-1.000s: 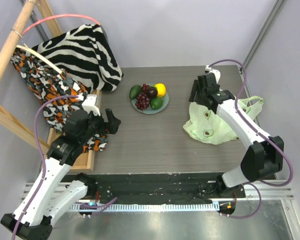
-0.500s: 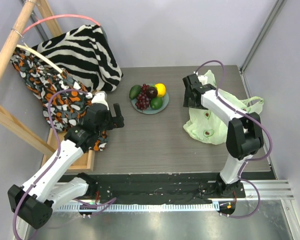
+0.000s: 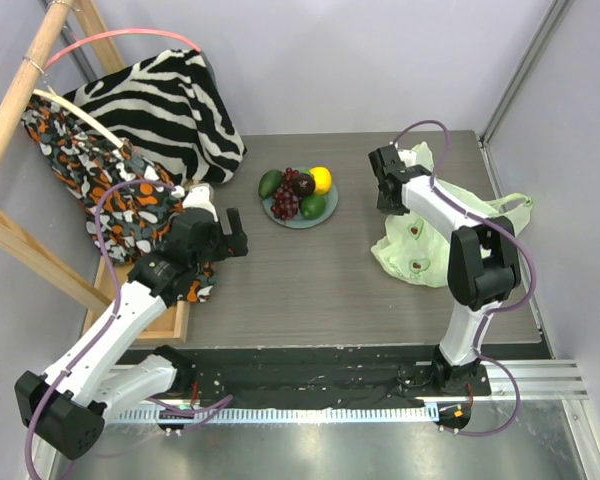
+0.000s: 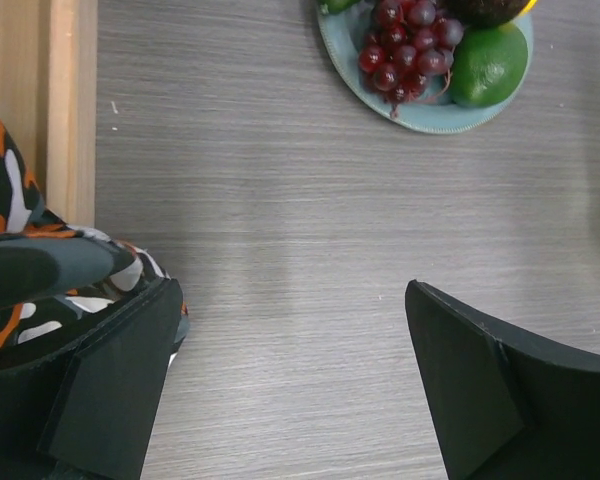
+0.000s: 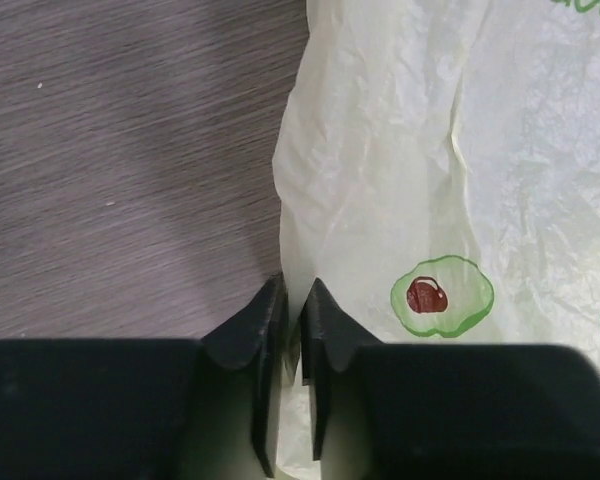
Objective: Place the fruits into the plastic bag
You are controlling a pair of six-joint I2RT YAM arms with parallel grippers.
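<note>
The fruits lie on a grey-blue plate (image 3: 327,209) at the table's middle back: green avocado (image 3: 270,183), dark grape bunch (image 3: 285,201), dark round fruit (image 3: 303,184), yellow lemon (image 3: 322,179), green lime (image 3: 313,206). In the left wrist view, the grapes (image 4: 405,48) and lime (image 4: 488,65) show at the top. My left gripper (image 3: 240,232) (image 4: 292,292) stands wide open over bare table, left of the plate. The pale green plastic bag (image 3: 430,245) (image 5: 430,150) lies at the right. My right gripper (image 3: 388,202) (image 5: 293,292) is shut on its left edge.
A zebra-striped cloth (image 3: 170,100) and an orange-patterned cloth (image 3: 95,175) hang on a wooden frame (image 3: 20,85) at the back left. A wooden tray (image 3: 170,322) sits beside the left arm. The patterned cloth (image 4: 40,260) touches my left finger's outer side.
My right gripper has closed on the bag's left edge, and the bag has shifted slightly. The left arm has come down a little and is still moving.
</note>
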